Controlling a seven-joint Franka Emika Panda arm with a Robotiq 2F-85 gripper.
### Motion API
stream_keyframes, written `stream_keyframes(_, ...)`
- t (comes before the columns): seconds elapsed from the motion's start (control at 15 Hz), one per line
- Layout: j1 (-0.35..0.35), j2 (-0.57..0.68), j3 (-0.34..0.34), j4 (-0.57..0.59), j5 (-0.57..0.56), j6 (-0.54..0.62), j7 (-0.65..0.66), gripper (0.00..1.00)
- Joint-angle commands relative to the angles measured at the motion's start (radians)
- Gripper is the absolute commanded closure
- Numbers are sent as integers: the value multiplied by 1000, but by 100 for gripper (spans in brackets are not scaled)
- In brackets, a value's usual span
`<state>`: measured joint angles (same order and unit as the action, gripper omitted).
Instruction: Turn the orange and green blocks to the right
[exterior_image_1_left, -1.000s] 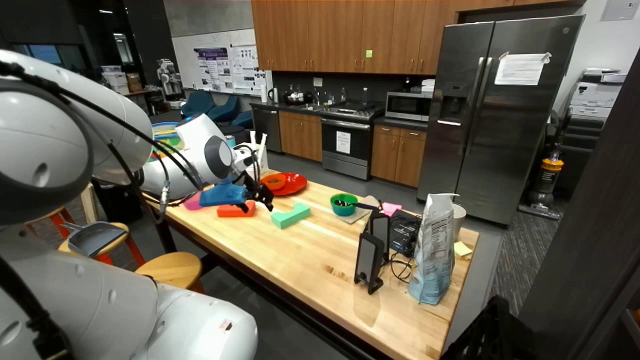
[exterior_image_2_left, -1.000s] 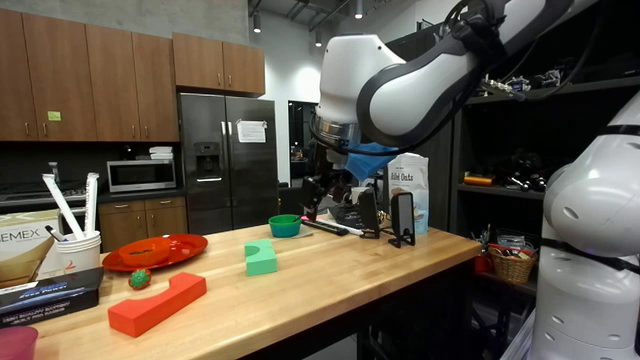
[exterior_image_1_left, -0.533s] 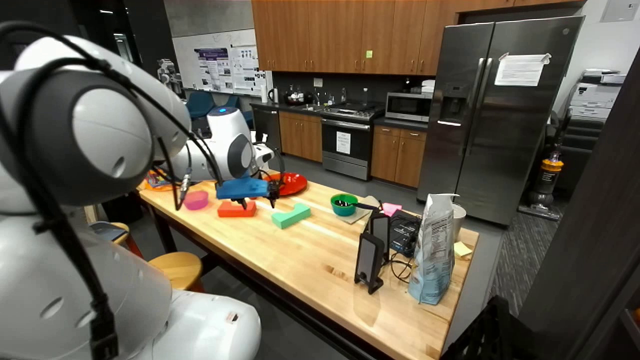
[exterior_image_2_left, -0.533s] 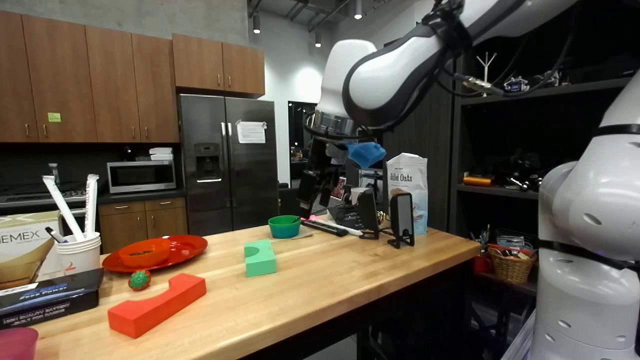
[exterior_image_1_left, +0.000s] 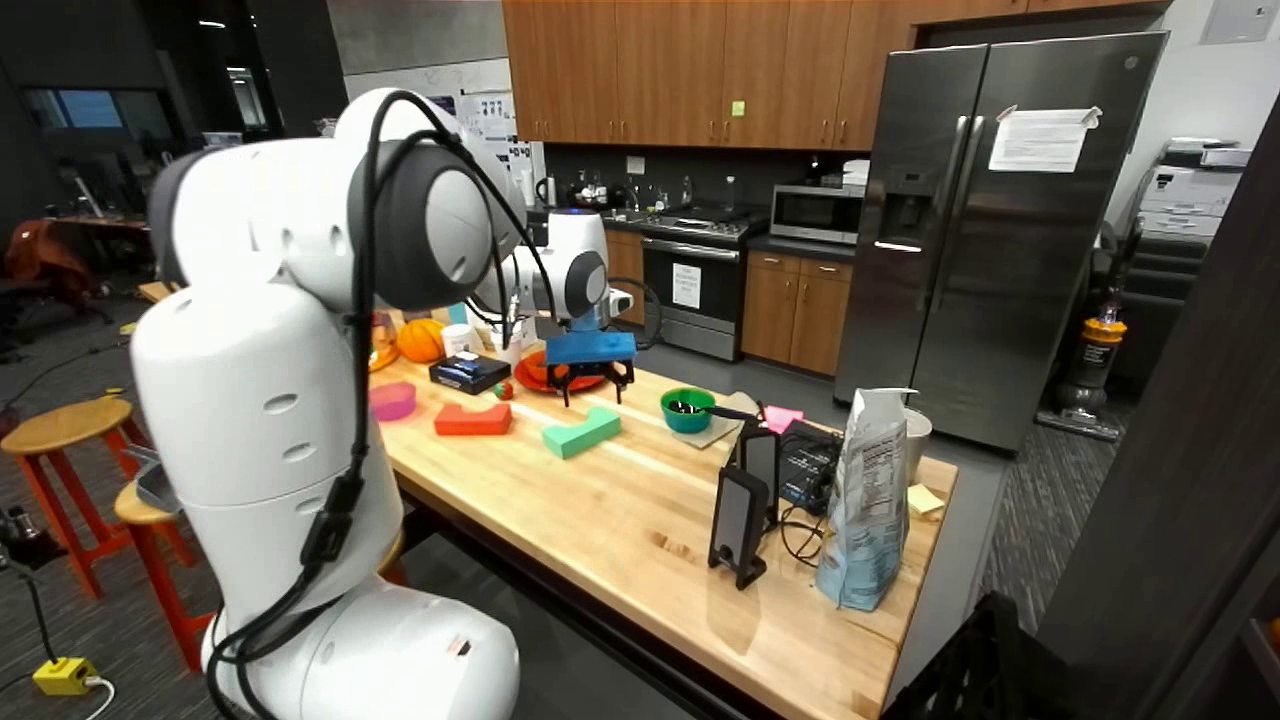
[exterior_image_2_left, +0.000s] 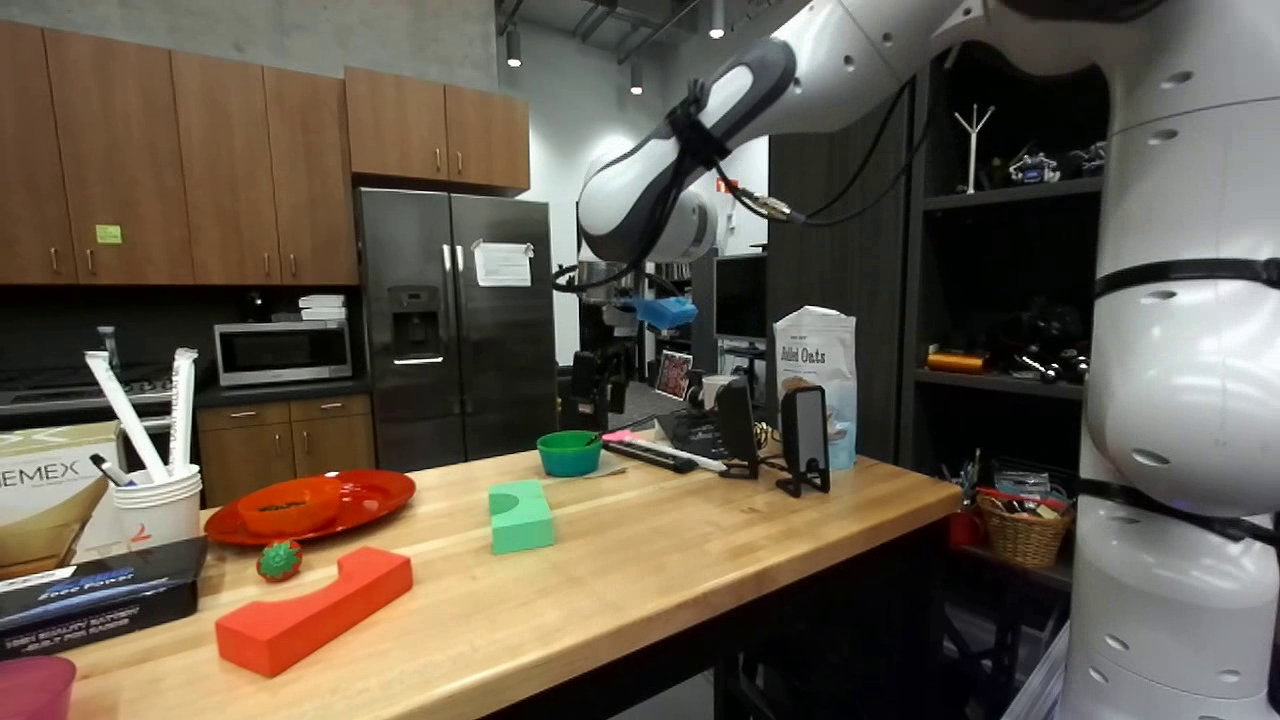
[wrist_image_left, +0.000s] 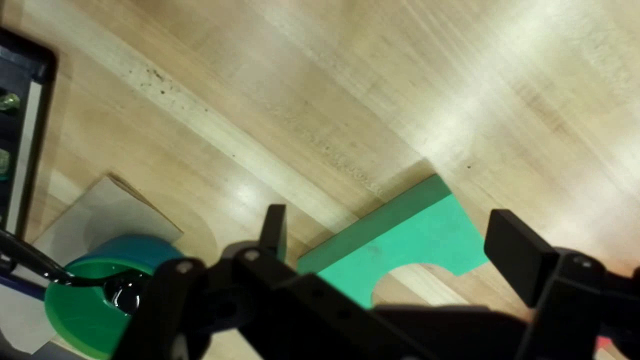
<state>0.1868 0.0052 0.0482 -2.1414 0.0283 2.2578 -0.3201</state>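
My gripper (exterior_image_1_left: 593, 398) is raised above the table (exterior_image_2_left: 650, 560), its two fingers spread well apart. In the wrist view the green block (wrist_image_left: 400, 240) shows in the gap between them, lying flat on the table below: a smooth mint-green top, one straight long side in darker shade, and a rounded notch scooped from the opposite long side. The orange block (exterior_image_2_left: 315, 612) has much the same bridge-like form; in an exterior view I see it as a vivid orange-red, with a wide curved cut-out between two square ends. It lies flat too, near the small strawberry-like toy (exterior_image_2_left: 279, 560) and apart from the green block. In both exterior views the green block sits between the orange block and the green bowl (exterior_image_2_left: 569, 456), and each notch faces the side where the red plate (exterior_image_2_left: 388, 490) lies.
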Motion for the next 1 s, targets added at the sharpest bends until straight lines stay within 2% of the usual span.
stream_keyframes(0.0, -50, 208, 18, 259, -2, -91, -63, 0)
stream_keyframes(0.13, -55, 308, 17, 378, -90, -72, -19, 0)
stream_keyframes(0.33, -62, 444, 21, 555, -127, -153, -28, 0)
stream_keyframes(0.6, -58, 604, 20, 787, -146, -355, -17, 0)
stream_keyframes(0.93, -75, 767, 41, 1062, -92, -591, -37, 0)
